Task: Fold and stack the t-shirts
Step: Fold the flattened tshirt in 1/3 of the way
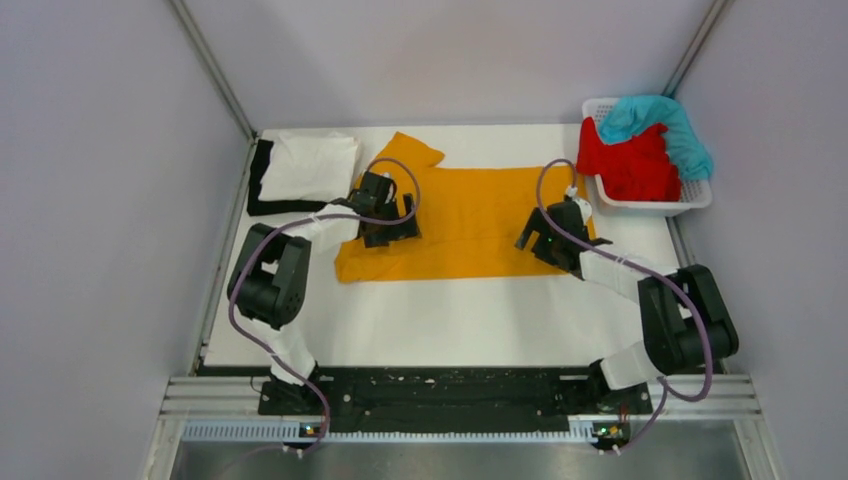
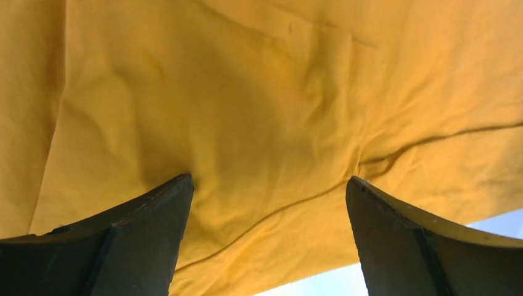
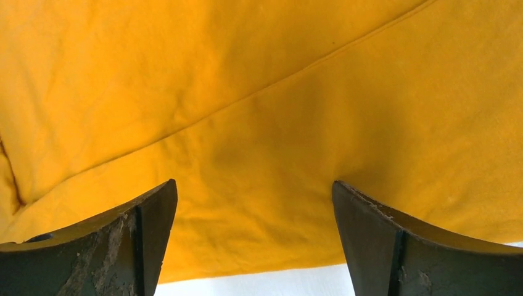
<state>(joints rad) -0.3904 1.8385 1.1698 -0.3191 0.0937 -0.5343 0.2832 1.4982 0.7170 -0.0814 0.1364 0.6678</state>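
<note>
A mustard-orange t-shirt (image 1: pixel 465 222) lies spread flat across the middle of the white table, one sleeve pointing to the far side. My left gripper (image 1: pixel 385 225) is open, its fingertips pressed down on the shirt's left part; orange cloth (image 2: pixel 265 123) fills its wrist view. My right gripper (image 1: pixel 540 240) is open over the shirt's right part, fingers apart on the cloth (image 3: pixel 259 123) near its edge. A folded white t-shirt (image 1: pixel 310 165) lies on a folded black one (image 1: pixel 259 180) at the far left. A red t-shirt (image 1: pixel 630 165) and a teal one (image 1: pixel 665 125) sit in the basket.
The white slotted basket (image 1: pixel 650 205) stands at the far right corner of the table. White table surface (image 1: pixel 450 320) lies between the shirt and the arm bases. Grey walls close in the left, back and right sides.
</note>
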